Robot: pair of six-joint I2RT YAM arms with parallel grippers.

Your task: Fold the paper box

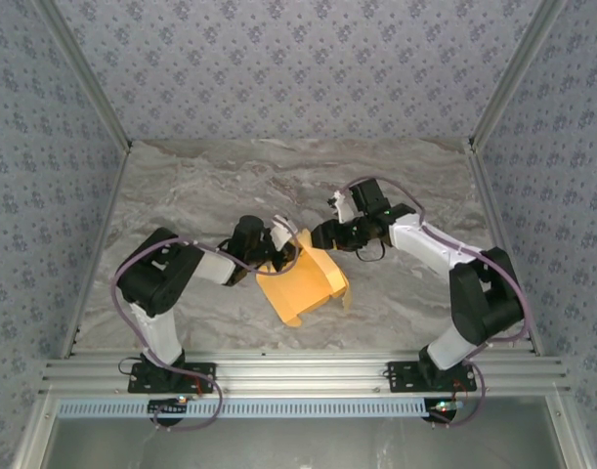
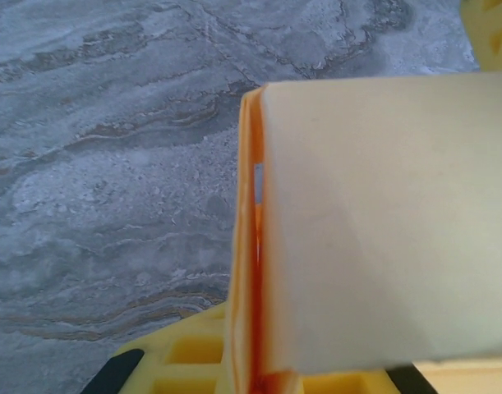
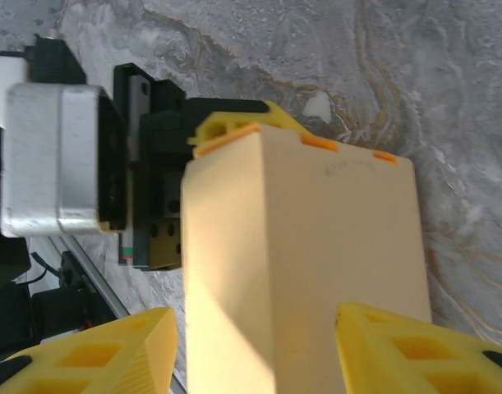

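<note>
Grey marble-look counter (image 1: 278,176). Blue-grey floral-patterned walls (image 1: 298,59) on three sides. Aluminium rail (image 1: 298,371) along the near edge. Light even, shadows soft.

Soft even light; the paper box (image 2: 382,222) looks washed-out, blurred up close.

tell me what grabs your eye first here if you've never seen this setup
The yellow-orange paper box stands out, partly folded up at the middle of the grey marble table, between the two arms. The left gripper is pinched shut on its far edge. The right gripper straddles it from the other side, its yellow fingers on either flank.
</note>
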